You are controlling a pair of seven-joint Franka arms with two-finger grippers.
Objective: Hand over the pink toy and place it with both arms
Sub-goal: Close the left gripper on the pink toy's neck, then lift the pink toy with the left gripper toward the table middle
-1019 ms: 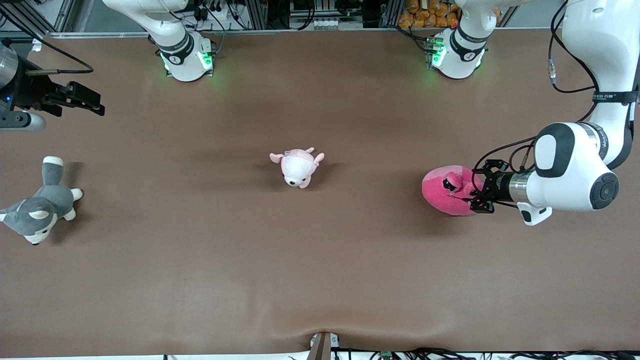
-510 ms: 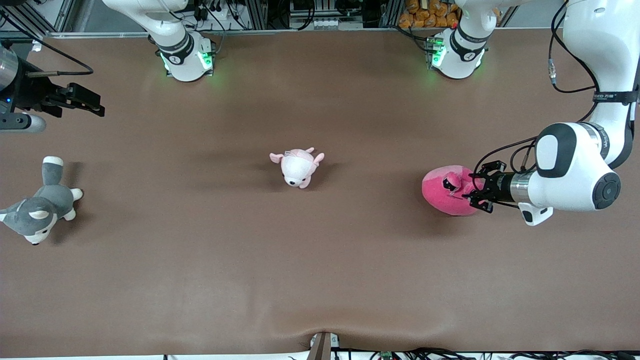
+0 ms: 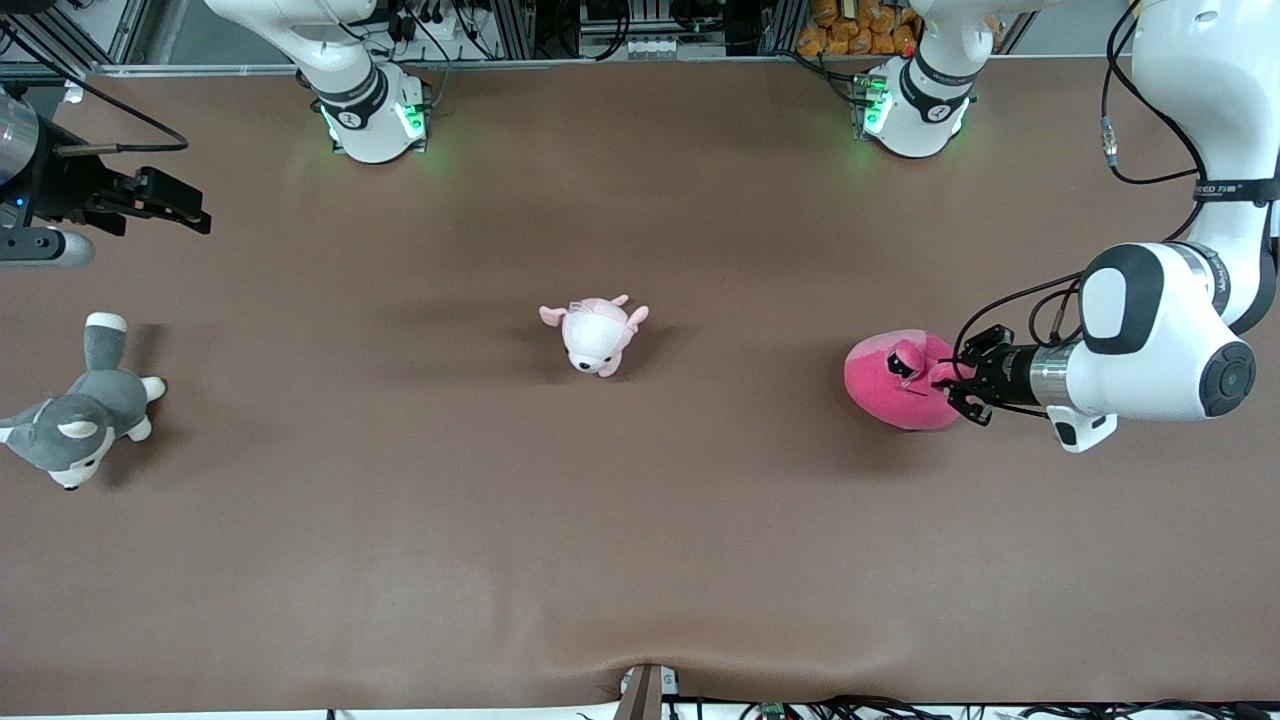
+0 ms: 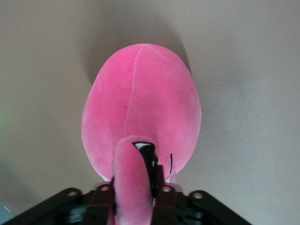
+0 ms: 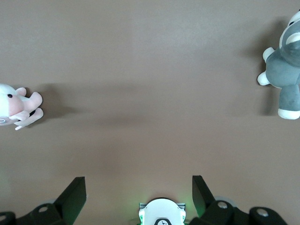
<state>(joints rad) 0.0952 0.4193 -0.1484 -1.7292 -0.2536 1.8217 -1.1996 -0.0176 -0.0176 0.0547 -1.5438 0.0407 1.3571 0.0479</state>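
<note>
The pink toy [image 3: 888, 385], a hot-pink round plush with black eyes, lies on the brown table toward the left arm's end. My left gripper [image 3: 948, 385] comes at it from above and is shut on a pink bulge by the toy's face. In the left wrist view that bulge fills the gap between the black fingers [image 4: 161, 187] of the left gripper [image 4: 133, 186], with the toy's round body [image 4: 140, 103] past them. My right gripper [image 3: 185, 207] waits open over bare table at the right arm's end, with nothing between its fingers [image 5: 74, 192].
A small pale pink-and-white plush [image 3: 596, 336] lies mid-table and also shows in the right wrist view [image 5: 16, 105]. A grey-and-white husky plush [image 3: 75, 420] lies at the right arm's end [image 5: 281, 75]. The two arm bases [image 3: 370, 115] [image 3: 915, 105] stand along the table's back edge.
The left gripper's jaws have closed from wide open onto the pink toy's bulge, and its wrist has shifted slightly. The toy and the right arm have not moved.
</note>
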